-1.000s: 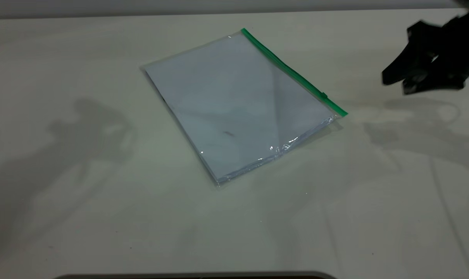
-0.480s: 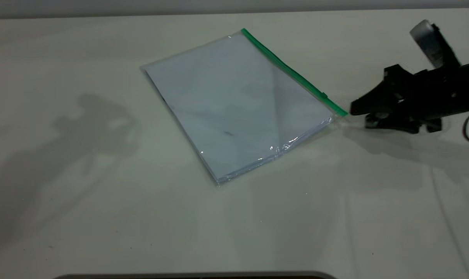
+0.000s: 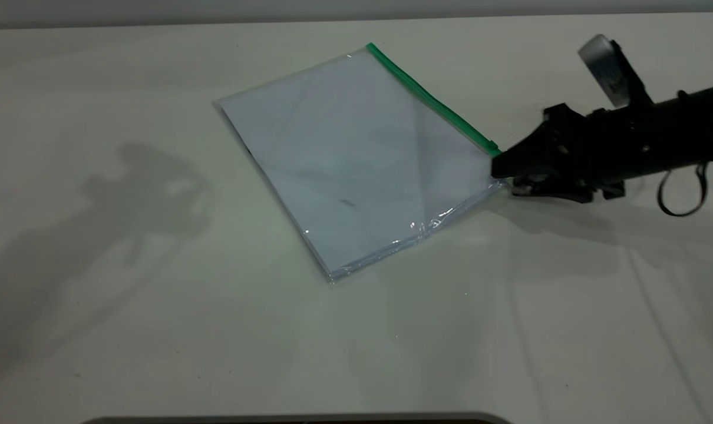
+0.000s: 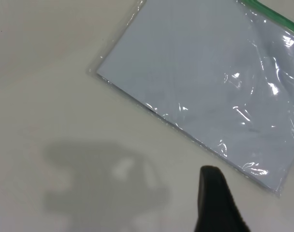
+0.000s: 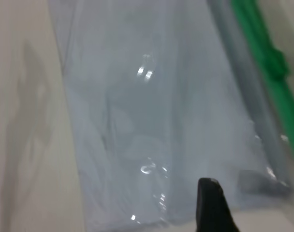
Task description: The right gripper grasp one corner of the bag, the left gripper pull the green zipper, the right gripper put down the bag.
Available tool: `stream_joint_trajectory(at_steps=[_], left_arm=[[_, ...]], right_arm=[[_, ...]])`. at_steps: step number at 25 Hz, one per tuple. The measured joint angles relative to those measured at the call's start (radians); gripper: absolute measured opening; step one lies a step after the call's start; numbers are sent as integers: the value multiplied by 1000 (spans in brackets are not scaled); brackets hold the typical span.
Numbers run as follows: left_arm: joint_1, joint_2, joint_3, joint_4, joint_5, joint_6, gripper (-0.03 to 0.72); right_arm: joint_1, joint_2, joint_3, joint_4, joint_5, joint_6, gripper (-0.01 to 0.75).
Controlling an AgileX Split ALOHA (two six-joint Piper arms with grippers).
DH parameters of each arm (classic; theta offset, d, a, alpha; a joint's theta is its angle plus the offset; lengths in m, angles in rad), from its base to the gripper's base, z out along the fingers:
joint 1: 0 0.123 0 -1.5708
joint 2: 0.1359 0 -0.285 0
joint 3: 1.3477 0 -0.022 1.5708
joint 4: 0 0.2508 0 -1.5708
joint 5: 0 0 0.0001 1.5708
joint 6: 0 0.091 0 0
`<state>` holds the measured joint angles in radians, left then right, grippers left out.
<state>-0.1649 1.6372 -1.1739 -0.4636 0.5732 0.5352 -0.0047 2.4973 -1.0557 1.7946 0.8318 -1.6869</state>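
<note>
The bag [image 3: 362, 159] lies flat on the bench [image 3: 156, 324], and the right tool [image 3: 504, 174] sits low at its right corner, jaws spread. It should slide one jaw under the plastic, clear of the green zipper [image 3: 430, 99], before pinching.

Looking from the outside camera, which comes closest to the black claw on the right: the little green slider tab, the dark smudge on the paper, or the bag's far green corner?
From the right gripper:
1. Slider tab, right beside the jaws.
2. Dark smudge, mid-bag, toward the front edge.
3. Far green corner, at the table's back.
</note>
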Motion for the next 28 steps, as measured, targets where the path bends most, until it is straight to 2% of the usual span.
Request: stream_joint_trajectory(at_steps=[7,10,13,16,18,22,28], left_arm=[[0,0,0,0,-2,11,473],[0,0,0,0,-4,13,473],[0,0,0,0,-7,34,473],[0,0,0,1,-16,42,473],[0,0,0,1,-25,43,473],[0,5,0,-1,-35,43,473],[-1,36,-26,-83,-17,43,473]], right_arm=[[75,32,-74,-1,-26,26,463],[76,35,-86,-3,-30,39,421],[76,45,-106,-3,-30,44,320],[76,52,-108,-2,-15,46,116],[75,52,-114,-3,30,48,38],[76,49,-135,-12,73,50,35],[81,-31,-136,-26,35,55,35]])
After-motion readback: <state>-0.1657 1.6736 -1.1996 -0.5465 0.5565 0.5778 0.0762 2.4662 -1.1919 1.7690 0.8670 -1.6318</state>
